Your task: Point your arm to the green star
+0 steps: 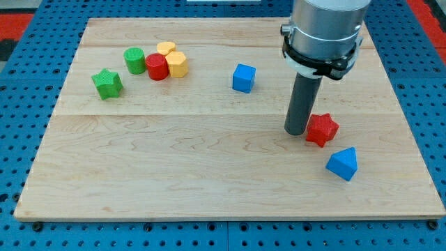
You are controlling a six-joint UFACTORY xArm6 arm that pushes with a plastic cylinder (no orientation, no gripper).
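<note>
Arm (326, 28) cut off by the view's top edge. Rod hides part of the red star's (323, 130) left side. Red cylinder (157, 67) partly covers a yellow block (166, 48) behind it.

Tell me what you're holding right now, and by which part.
Nothing is held: I end in a bare rod. My tip sits beside the red star, at its left; the green star lies far off at the view's left.

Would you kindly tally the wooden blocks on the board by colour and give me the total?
Green: 2, green star block, green cylinder block
Red: 2, red cylinder block, red star block
Yellow: 2, front yellow block, rear yellow block
Blue: 2, blue cube block, blue wedge-like block
Total: 8
</note>
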